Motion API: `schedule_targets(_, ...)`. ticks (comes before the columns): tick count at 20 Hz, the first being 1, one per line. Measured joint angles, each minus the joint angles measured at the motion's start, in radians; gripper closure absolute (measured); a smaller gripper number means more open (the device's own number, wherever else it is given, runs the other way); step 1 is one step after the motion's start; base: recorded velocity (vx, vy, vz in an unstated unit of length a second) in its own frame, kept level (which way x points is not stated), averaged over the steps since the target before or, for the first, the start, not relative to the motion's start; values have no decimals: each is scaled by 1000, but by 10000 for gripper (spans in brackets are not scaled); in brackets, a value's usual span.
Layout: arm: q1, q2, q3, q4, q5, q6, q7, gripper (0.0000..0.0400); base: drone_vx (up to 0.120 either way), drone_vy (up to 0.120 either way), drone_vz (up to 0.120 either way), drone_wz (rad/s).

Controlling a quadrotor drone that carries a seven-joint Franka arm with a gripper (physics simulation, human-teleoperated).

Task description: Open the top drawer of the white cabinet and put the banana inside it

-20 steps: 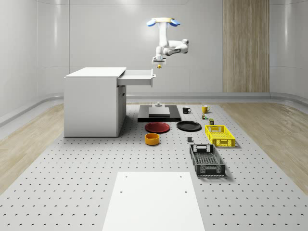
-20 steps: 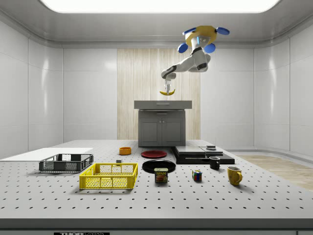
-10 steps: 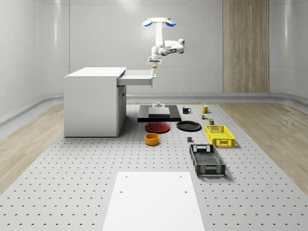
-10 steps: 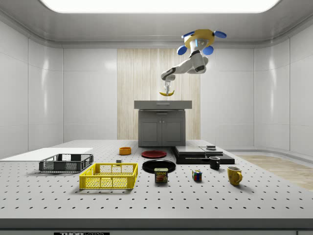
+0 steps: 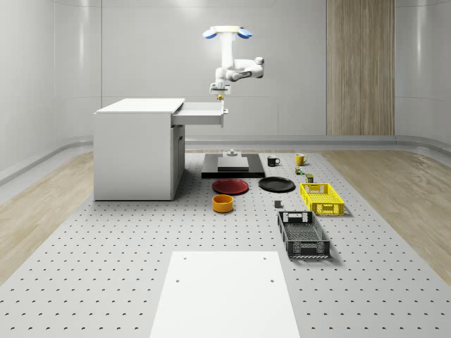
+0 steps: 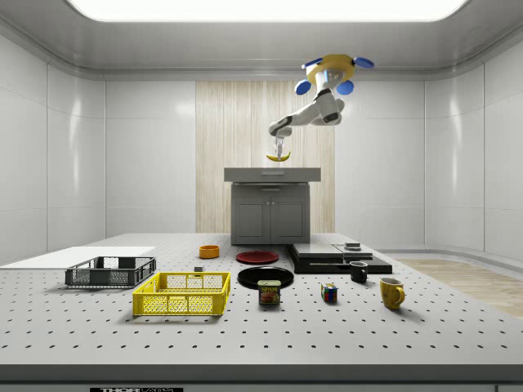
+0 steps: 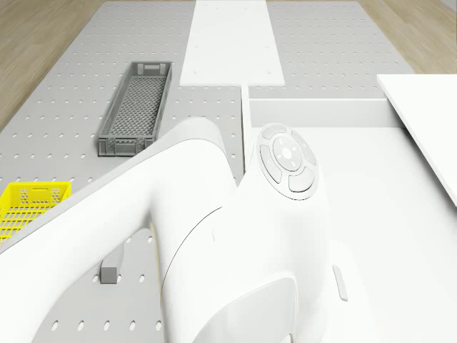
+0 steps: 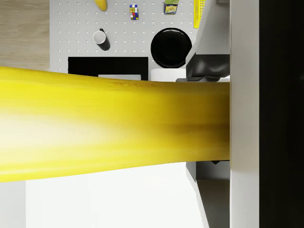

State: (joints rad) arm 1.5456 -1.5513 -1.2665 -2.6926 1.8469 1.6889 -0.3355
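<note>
Wrist view: banana (image 8: pixel 114 126) lies crosswise right under the hand, clamped between the fingers (image 8: pixel 244 114), so it hangs level for a flat drop. Beyond it, pale drawer floor below; farther off, a black plate (image 8: pixel 171 47) and mug (image 8: pixel 100 38) on the counter.

Side view: hand (image 6: pixel 279 152) points straight down with the banana (image 6: pixel 279 158) at its tips, a little above the drawer (image 6: pixel 272 174). Drawer stands pulled out from the cabinet (image 5: pixel 137 148), so opening looks done.

Whole-scene view: hand (image 5: pixel 219 92) hangs over the drawer's (image 5: pixel 204 111) outer end; drone (image 5: pixel 227 32) hovers above and slightly outboard. Likely next: lower, then release inside.
</note>
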Motion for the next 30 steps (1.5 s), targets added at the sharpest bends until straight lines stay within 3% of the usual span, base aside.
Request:
schedule_targets(8, 0, -1, 0, 0, 0, 1, 0, 200, 0, -120, 0, 0)
schedule_targets(14, 0, -1, 0, 0, -1, 1, 0, 200, 0, -120, -120, 0)
schedule_targets(21, 1, -2, 1, 0, 0, 2, 0, 200, 0, -120, 0, 0)
schedule_targets(30, 22, 9, 88, 34, 80, 41, -2, 200, 0, -9, 0, 0)
